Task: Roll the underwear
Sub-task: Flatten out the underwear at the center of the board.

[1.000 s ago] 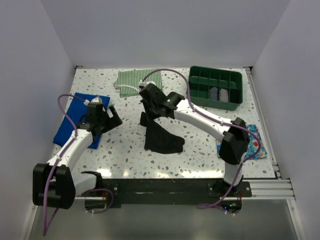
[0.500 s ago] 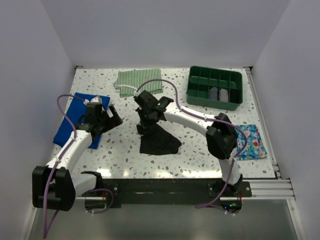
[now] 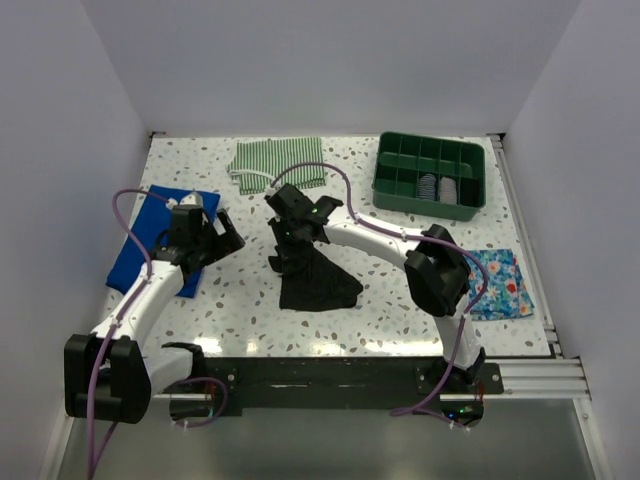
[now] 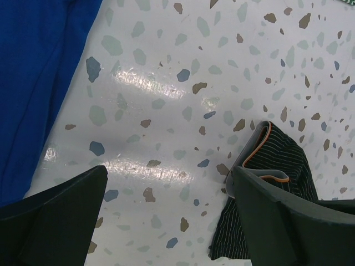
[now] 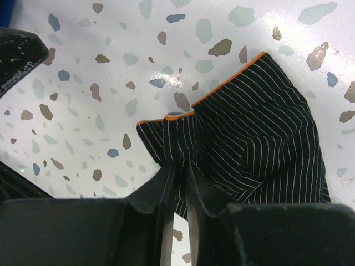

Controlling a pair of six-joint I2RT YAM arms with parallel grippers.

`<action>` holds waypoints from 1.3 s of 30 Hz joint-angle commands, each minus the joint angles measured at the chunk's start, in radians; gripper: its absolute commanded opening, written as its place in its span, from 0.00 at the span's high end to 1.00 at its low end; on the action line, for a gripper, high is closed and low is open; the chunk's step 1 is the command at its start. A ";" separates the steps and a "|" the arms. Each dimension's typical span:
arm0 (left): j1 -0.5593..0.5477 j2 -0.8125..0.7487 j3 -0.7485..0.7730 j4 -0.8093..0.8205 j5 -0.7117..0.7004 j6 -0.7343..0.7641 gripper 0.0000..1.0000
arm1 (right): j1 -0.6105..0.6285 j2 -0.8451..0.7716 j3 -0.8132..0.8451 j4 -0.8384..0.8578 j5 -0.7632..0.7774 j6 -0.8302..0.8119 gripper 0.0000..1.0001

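The underwear is black fabric with thin white stripes and an orange-trimmed edge, lying bunched at the table's middle. My right gripper is shut on its left edge; in the right wrist view the fabric puckers between the closed fingers of that gripper. My left gripper is open and empty, to the left of the garment. In the left wrist view the gripper hovers over bare table, and the underwear's edge shows by its right finger.
A blue cloth lies under the left arm at the table's left and shows in the left wrist view. A green-and-white striped cloth lies at the back. A green divided tray stands back right. A floral cloth lies at the right.
My right gripper has moved left and nearer with the underwear's edge, lowering it; the garment has shifted left and settled flatter. The left arm has not moved.
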 commanded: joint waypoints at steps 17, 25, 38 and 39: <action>0.008 0.003 0.004 0.020 0.046 0.014 0.00 | -0.056 -0.139 -0.138 0.179 -0.122 0.087 0.97; 0.008 -0.006 0.007 0.014 0.052 0.016 0.00 | -0.095 -0.163 -0.198 0.251 -0.226 0.131 1.00; 0.008 -0.005 0.004 0.020 0.095 0.028 0.00 | -0.113 -0.124 -0.201 0.244 -0.271 0.131 0.80; 0.008 -0.002 0.004 0.020 0.095 0.028 0.00 | -0.112 -0.124 -0.201 0.248 -0.268 0.127 0.80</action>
